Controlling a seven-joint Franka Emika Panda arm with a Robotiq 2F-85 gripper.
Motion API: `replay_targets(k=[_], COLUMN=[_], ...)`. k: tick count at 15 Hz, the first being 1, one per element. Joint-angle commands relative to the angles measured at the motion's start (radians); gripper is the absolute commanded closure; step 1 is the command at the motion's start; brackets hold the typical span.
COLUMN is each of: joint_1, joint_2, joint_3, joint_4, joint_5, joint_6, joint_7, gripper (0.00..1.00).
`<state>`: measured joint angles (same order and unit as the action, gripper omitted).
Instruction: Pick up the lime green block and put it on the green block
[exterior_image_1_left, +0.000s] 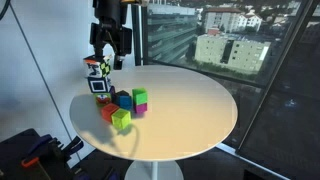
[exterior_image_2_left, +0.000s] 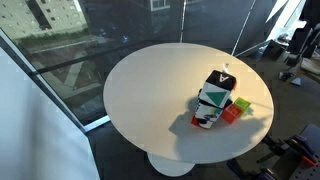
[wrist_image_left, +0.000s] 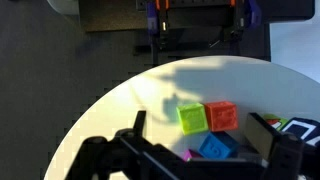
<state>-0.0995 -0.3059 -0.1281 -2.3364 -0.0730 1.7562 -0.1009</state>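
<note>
Well, lime green block (exterior_image_1_left: 121, 119), sm. bright cube

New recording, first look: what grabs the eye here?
A black-and-white patterned carton stands near the edge of the round white table. Beside it sits a bright cluster of toy cubes, among them the lime green block, the green block and a magenta cube. The hand hangs open above that group.

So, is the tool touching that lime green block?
Apart. In an exterior view the tool hangs above the table, with a clear gap down to the lime green block.
</note>
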Motion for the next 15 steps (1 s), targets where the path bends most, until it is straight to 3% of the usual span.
replay_targets(k=[1, 10, 15], joint_1=[-0.002, -0.001, 0.0], joint_2=[0.0, 0.002, -0.018], joint_3=[0.002, 0.007, 0.009], joint_4=[0.002, -0.022, -0.104], joint_5=[0.001, -0.004, -0.001], joint_6=[-0.001, 0.031, 0.161], joint_7=[-0.001, 0.012, 0.005], gripper=[0.0, 0.0, 0.0])
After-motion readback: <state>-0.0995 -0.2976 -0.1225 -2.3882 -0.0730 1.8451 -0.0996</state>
